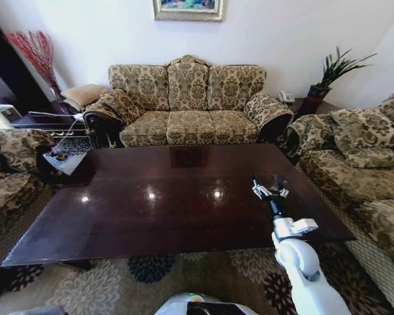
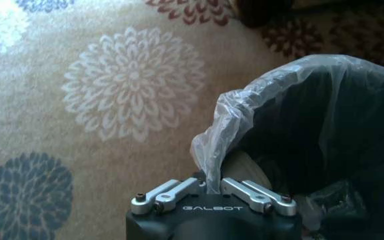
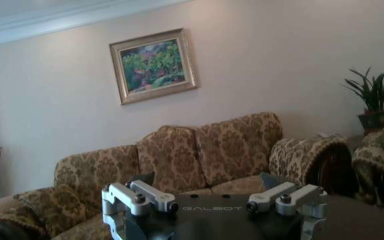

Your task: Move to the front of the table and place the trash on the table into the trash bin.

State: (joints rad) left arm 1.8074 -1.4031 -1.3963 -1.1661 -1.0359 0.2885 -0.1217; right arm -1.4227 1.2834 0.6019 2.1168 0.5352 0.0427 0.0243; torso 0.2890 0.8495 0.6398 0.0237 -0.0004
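head view: one table [image 1: 177, 197] (one gripper)

patterned sofa [image 1: 187, 102], framed painting [image 3: 154, 65], floral carpet [image 2: 78, 100].

Right arm: glossy white rounded shell, a white bracket clamped above the wrist, then a slim black cylindrical segment ending in the right tool [image 1: 270, 191], which shows silver-white metal parts. Right tool close up [image 3: 213, 206]: black housing lettered "GALBOT" in white, two pairs of brushed-aluminium linkage bars, each with dark hex screws at the pivots. Left tool [image 2: 213, 196]: identical black body, same white "GALBOT" marking, silver linkages with dark screw heads. Base: white curved cover with a dark panel, at 6 o'clock in the head view.
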